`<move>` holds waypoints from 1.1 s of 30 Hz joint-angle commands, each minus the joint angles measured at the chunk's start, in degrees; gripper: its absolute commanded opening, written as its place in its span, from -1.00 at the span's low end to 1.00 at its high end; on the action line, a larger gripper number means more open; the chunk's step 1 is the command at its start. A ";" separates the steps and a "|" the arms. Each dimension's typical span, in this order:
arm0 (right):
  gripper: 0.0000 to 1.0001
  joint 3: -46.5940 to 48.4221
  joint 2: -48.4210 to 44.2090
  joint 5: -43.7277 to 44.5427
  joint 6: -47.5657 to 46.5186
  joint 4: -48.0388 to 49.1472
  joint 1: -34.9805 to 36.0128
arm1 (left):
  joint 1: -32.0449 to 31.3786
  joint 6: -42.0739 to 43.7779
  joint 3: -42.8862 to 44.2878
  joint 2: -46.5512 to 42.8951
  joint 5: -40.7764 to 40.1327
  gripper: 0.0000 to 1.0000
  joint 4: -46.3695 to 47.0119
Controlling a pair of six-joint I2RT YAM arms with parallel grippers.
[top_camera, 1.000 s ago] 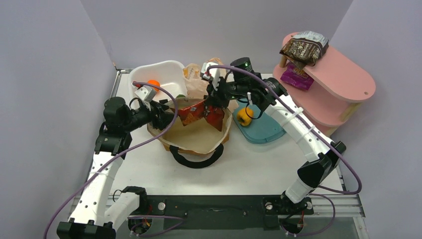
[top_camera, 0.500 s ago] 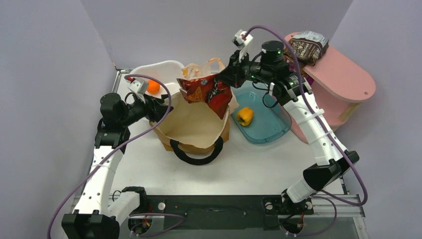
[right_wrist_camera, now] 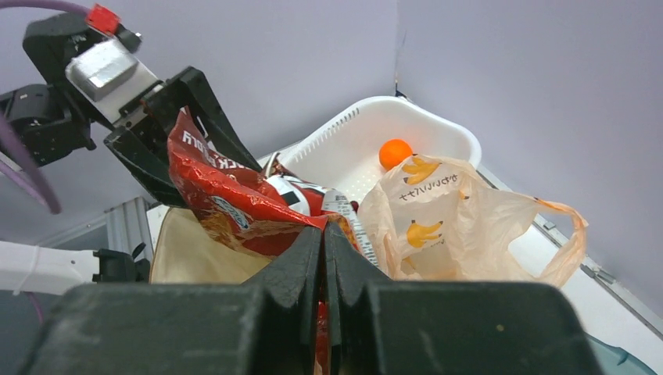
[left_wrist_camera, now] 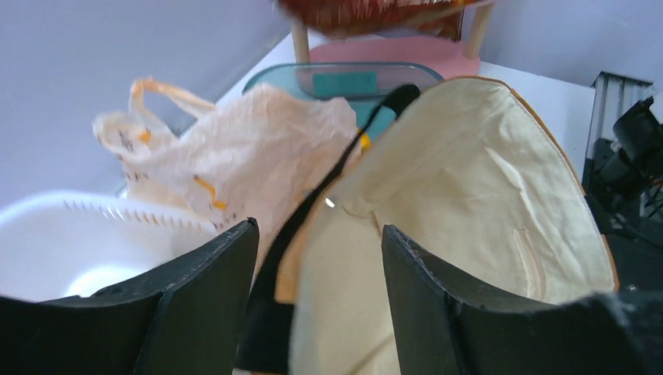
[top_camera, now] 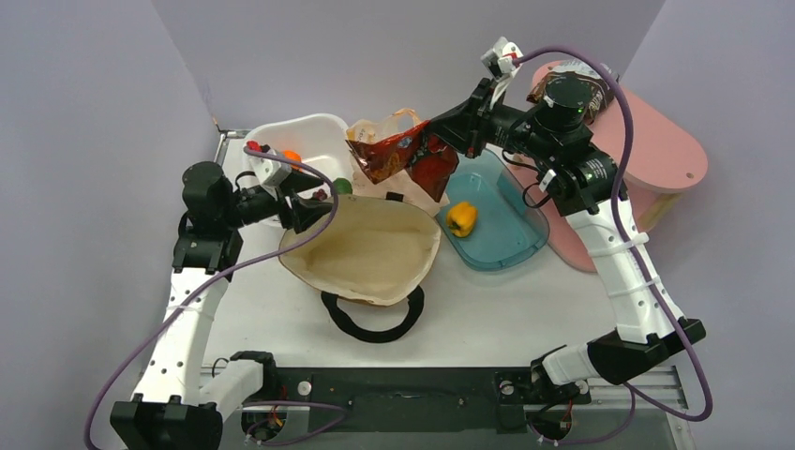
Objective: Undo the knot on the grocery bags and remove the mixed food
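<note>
I judged the step in hand to be the taking out of food: the right gripper (top_camera: 442,141) was clenched on one edge of the crinkled red Doritos snack bag (top_camera: 405,157), which hung in the air clear of the mustard-brown canvas tote with black straps (top_camera: 375,255). In the right wrist view the jaws were pressed tight together on the foil. The bag stuck out ahead of the fingertips with its long axis roughly level, its free end pointing away from them toward the left arm, and one corner sagged below the pinch. The translucent peach plastic bag (top_camera: 382,127) sat beneath and behind the snack bag. The left gripper (left_wrist_camera: 320,228) was released, its fingers (left_wrist_camera: 207,273) standing well apart. The tote's rim and a black strap lay between them, not pinched as far as I could tell. The teal plastic tub (top_camera: 514,236), holding a yellow bell pepper (top_camera: 460,217), lay below the right fingers. To my mind the next move called for carrying the packet over a tub, lowering it and letting go without snagging the peach bag.
</note>
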 commanded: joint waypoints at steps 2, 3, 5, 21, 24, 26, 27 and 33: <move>-1.00 -0.26 -1.52 -3.69 -2.34 2.31 1.17 | -6.63 12.97 6.10 -1.60 0.22 0.14 -3.39; -1.00 -0.46 -1.73 -3.85 -2.70 1.84 1.32 | -7.91 13.77 5.95 -1.93 -2.82 0.14 -3.27; -1.00 -0.94 -2.00 -4.04 -3.55 1.37 1.82 | -11.86 15.36 4.89 -3.19 -8.04 0.14 -1.53; -1.00 -3.33 -3.76 -5.20 -8.10 -3.39 4.23 | -16.57 30.53 2.64 -4.86 -17.09 0.14 -3.49; -1.00 -3.47 -3.78 -5.91 -7.86 -3.42 5.09 | -18.32 33.83 2.60 -3.99 -15.27 0.15 -4.62; -1.00 -3.57 -3.76 -6.15 -7.70 -3.42 5.66 | -20.48 36.48 2.86 -3.04 -15.63 0.15 -5.95; -1.00 -3.60 -3.85 -6.17 -7.62 -3.42 5.76 | -21.88 38.40 3.11 -2.25 -15.90 0.15 -7.21; -1.00 -4.52 -4.69 -6.74 -8.06 -3.65 5.86 | -27.00 38.49 2.44 -0.97 -22.06 -0.40 -3.90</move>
